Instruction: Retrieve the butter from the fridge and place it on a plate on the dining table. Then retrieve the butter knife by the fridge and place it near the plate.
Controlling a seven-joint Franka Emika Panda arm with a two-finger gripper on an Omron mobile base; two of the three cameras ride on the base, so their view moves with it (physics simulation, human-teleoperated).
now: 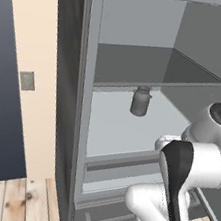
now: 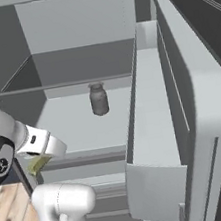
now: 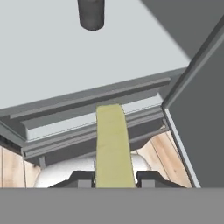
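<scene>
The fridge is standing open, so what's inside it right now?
On the lower shelf of the fridge stands one grey lidded jar. The shelf above looks bare. The butter is in the gripper, out in front. The bottom drawer's contents are hidden.

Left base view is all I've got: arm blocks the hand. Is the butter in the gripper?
Observer: Yes. In the hand view the butter sits clamped between the two fingers of the gripper, sticking out forward.
Operator: Out of the fridge yet?
Observer: In the right base view the butter hangs in front of the fridge's lower shelf edge, over wooden floor.
Operator: Door position?
Observer: The fridge door stands open at the right, in the right base view.
</scene>
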